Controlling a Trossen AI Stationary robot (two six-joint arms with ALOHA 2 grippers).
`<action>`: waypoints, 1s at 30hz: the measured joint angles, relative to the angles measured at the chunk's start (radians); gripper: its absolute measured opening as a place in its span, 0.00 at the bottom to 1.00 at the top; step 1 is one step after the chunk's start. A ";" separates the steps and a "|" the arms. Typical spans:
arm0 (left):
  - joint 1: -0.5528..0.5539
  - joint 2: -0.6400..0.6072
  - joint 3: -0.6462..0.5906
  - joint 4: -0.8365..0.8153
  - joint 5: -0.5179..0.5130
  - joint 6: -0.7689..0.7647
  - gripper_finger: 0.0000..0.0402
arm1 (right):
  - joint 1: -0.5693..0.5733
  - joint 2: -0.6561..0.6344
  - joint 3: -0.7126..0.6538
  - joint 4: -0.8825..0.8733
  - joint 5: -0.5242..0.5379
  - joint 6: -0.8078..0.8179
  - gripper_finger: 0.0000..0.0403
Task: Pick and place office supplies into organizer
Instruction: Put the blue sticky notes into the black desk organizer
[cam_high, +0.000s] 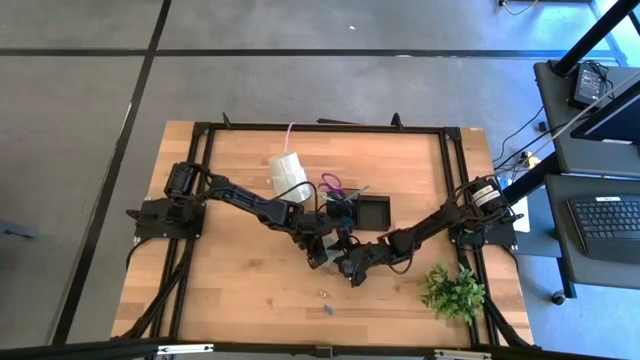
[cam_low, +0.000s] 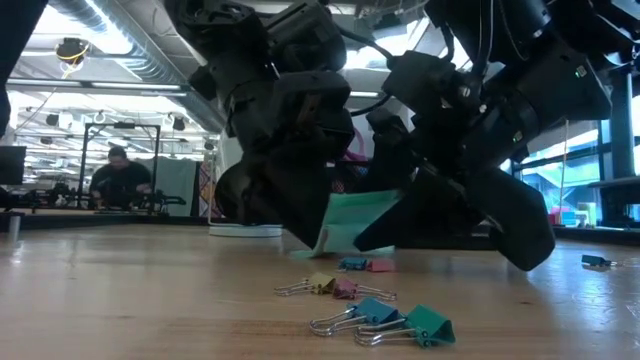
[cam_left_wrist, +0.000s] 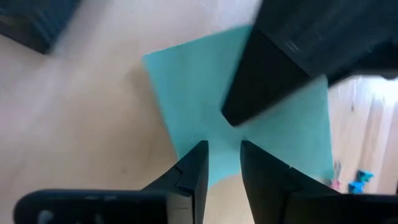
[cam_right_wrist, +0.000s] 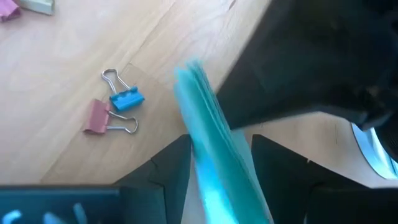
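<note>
Gripping the mint-green sticky-note pad (cam_right_wrist: 214, 155), your right gripper (cam_right_wrist: 217, 180) holds it edge-on, tilted above the table's (cam_high: 240, 270) middle. Your left gripper (cam_left_wrist: 222, 168) meets the same pad, fingers narrow around its edge. Organizer (cam_high: 372, 212) sits just beyond. Binder clips (cam_low: 385, 318) lie nearer. No writing readable anywhere.

sticky pad (cam_low: 352, 222): mint-green, tilted up off the table, mid-table
organizer (cam_high: 362, 212): black tray, scissors (cam_high: 333, 184) poking out
clips (cam_low: 385, 318): scattered toward the front edge
</note>
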 joint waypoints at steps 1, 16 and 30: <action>0.003 0.000 0.000 0.001 -0.002 0.001 0.21 | 0.000 0.000 0.000 0.002 -0.005 0.000 0.43; 0.018 -0.002 0.001 0.012 0.051 -0.025 0.15 | 0.001 -0.002 0.001 0.010 -0.010 0.000 0.43; 0.015 -0.003 0.002 0.022 0.051 -0.033 0.15 | 0.001 -0.002 0.001 0.008 -0.010 0.060 0.43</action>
